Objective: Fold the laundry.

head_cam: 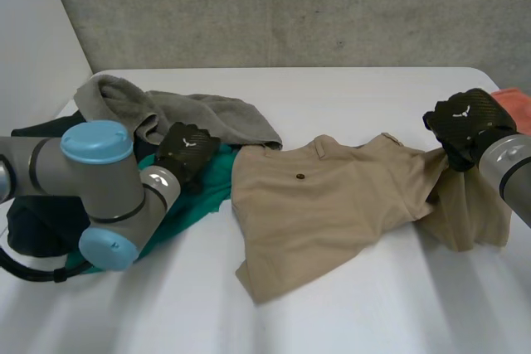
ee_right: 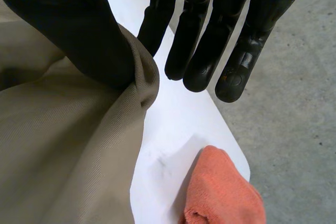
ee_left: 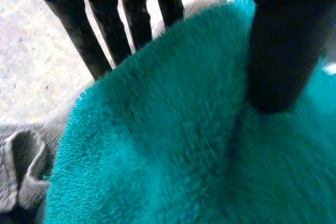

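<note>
Right hand (head_cam: 465, 122) pinches the right edge of the khaki shorts (head_cam: 332, 205) between thumb and straight fingers, that edge raised off the white table (head_cam: 373, 312). Left hand (head_cam: 187, 153) pinches a teal towel (head_cam: 207, 192) fold, left of the shorts.

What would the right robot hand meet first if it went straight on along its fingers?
Probably the bare table near its corner, beside the orange cloth, though depth is hard to judge. The right robot hand has the shorts pinched.
</note>
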Controlling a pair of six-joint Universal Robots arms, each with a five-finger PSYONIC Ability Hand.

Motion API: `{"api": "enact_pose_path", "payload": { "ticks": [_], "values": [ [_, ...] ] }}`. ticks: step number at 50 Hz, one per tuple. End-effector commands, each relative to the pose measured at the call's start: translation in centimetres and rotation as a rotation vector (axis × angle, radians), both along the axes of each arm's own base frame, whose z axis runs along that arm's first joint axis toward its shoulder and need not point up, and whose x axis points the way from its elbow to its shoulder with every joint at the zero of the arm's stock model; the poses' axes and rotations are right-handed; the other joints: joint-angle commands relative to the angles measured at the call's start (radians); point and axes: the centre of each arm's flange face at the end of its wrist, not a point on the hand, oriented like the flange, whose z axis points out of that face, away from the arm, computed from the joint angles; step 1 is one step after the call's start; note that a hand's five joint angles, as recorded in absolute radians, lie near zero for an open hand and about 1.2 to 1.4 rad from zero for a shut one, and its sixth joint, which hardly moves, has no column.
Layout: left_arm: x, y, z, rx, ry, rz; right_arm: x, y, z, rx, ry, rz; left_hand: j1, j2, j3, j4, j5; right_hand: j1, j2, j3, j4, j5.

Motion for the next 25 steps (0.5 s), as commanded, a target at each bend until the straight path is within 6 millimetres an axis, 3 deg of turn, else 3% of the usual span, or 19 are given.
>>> {"api": "enact_pose_path", "payload": {
  "ticks": [1, 5, 6, 8, 9, 11, 16, 17, 20, 21, 25],
  "values": [
    [1.6, -3.8, 0.1, -0.121, -0.097, 0.056, -0.2, 0.3, -0.6, 0.019, 0.004, -0.005, 0.625, 0.662, 0.665, 0.662, 0.672, 0.409, 0.218, 0.216, 0.208, 0.237],
    [2.7, -7.4, 3.5, -0.347, -0.117, 0.181, -0.2, 0.3, -0.6, 0.021, 0.003, -0.005, 0.625, 0.662, 0.665, 0.662, 0.672, 0.409, 0.218, 0.216, 0.208, 0.237],
    [4.9, -9.7, 4.9, -0.427, -0.117, 0.294, -0.3, 0.2, -0.6, 0.021, 0.003, -0.007, 0.625, 0.662, 0.665, 0.662, 0.672, 0.409, 0.218, 0.216, 0.208, 0.237],
    [7.8, -11.9, 6.4, -0.498, -0.124, 0.409, -0.2, 0.3, -0.6, 0.021, 0.003, -0.005, 0.625, 0.662, 0.665, 0.662, 0.672, 0.409, 0.218, 0.216, 0.208, 0.237],
    [10.2, -13.6, 7.9, -0.559, -0.132, 0.502, -0.2, 0.3, -0.5, 0.018, 0.004, -0.003, 0.625, 0.662, 0.665, 0.662, 0.672, 0.409, 0.218, 0.216, 0.208, 0.237],
    [11.5, -14.4, 8.8, -0.587, -0.132, 0.54, -0.2, 0.3, -0.5, 0.02, 0.003, -0.003, 0.625, 0.662, 0.665, 0.662, 0.672, 0.409, 0.218, 0.216, 0.208, 0.237],
    [11.4, -14.4, 9.6, -0.605, -0.085, 0.538, 0.0, 0.5, -0.5, 0.021, 0.003, 0.003, 0.625, 0.662, 0.665, 0.662, 0.672, 0.409, 0.218, 0.216, 0.208, 0.237],
    [11.0, -14.1, 9.4, -0.593, -0.069, 0.527, 0.0, 0.5, -0.6, 0.025, 0.002, 0.004, 0.538, 0.575, 0.578, 0.575, 0.586, 0.409, 0.218, 0.216, 0.208, 0.237],
    [10.0, -13.3, 8.8, -0.569, -0.055, 0.501, 0.0, 0.6, -0.7, 0.029, 0.003, 0.005, -0.147, -0.11, -0.107, -0.111, -0.1, 0.409, 0.218, 0.216, 0.208, 0.237],
    [9.3, -12.6, 8.7, -0.559, -0.055, 0.483, 0.0, 0.7, -0.7, 0.029, 0.003, 0.005, -0.553, -0.516, -0.513, -0.517, -0.506, 0.409, 0.218, 0.216, 0.208, 0.237],
    [7.3, -10.4, 8.1, -0.523, -0.054, 0.424, 0.1, 0.7, -0.7, 0.029, 0.003, 0.007, -0.597, -0.56, -0.556, -0.56, -0.549, 0.409, 0.218, 0.216, 0.208, 0.237]
  ]
}}
